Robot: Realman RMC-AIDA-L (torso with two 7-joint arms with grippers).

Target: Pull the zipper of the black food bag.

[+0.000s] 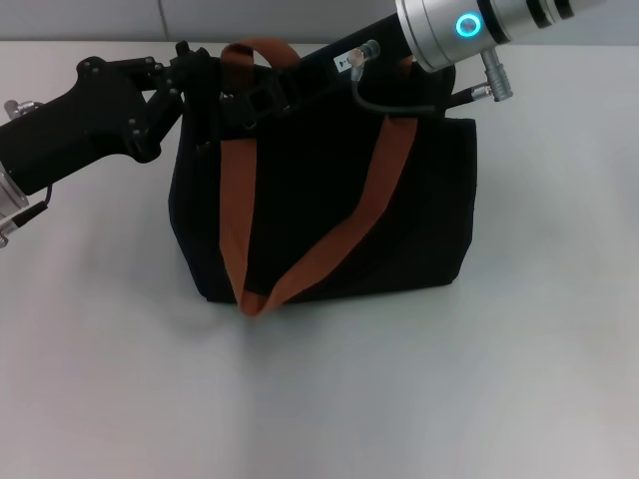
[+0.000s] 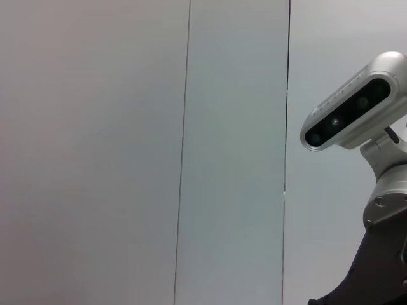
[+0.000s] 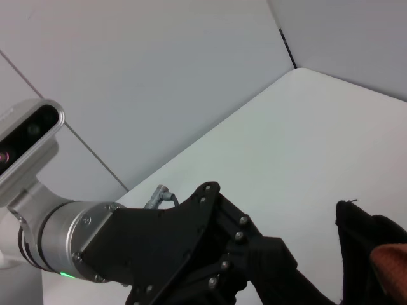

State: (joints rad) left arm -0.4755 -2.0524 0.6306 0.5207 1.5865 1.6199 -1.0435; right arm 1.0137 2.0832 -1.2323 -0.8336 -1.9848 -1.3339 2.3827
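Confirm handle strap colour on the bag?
Rust-orange straps on the black food bag; clearest in the head view.

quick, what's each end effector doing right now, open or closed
Left end effector: at the black food bag's top left corner, cannot tell.
Right end effector: over the bag's top, cannot tell.

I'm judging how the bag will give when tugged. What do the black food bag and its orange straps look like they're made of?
The black food bag looks like soft matte woven fabric: no sheen, sagging edges. Its orange straps look like flat woven webbing, drooping limply into a fold at the bottom. The weave itself can't be made out, so this is a likely reading.
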